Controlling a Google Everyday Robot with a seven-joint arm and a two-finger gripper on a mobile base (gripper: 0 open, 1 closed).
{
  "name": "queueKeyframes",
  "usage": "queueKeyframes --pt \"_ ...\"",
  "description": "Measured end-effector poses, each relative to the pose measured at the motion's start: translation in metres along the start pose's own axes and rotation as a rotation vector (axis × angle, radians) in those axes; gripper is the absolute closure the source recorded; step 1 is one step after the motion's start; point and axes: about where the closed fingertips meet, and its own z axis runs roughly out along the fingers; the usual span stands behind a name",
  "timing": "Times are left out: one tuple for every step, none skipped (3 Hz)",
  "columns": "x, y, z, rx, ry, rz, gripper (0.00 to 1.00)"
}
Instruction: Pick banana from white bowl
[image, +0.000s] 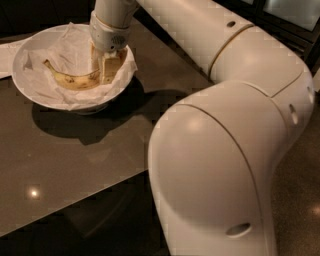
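Note:
The banana (70, 79), yellow with brown speckles, is in the white bowl (19, 75), which is lined with crinkled white paper and stands at the top left of the camera view. My gripper (103, 70) reaches down into the right side of the bowl and is shut on the banana's right end. The banana's left end points left, just above the paper. The gripper hides the banana's right tip.
The bowl stands on a dark glossy table (75, 165). A flat white sheet (5, 57) lies at the left edge behind the bowl. My bulky white arm (215, 170) fills the right and lower part of the view, past the table's front edge.

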Motion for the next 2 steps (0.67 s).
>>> queueKeyframes --pt "0.003 0.025 -0.028 0.064 -0.001 0.022 1.0" --pt "-0.01 0.048 -0.058 0.1 0.02 0.012 1.0"
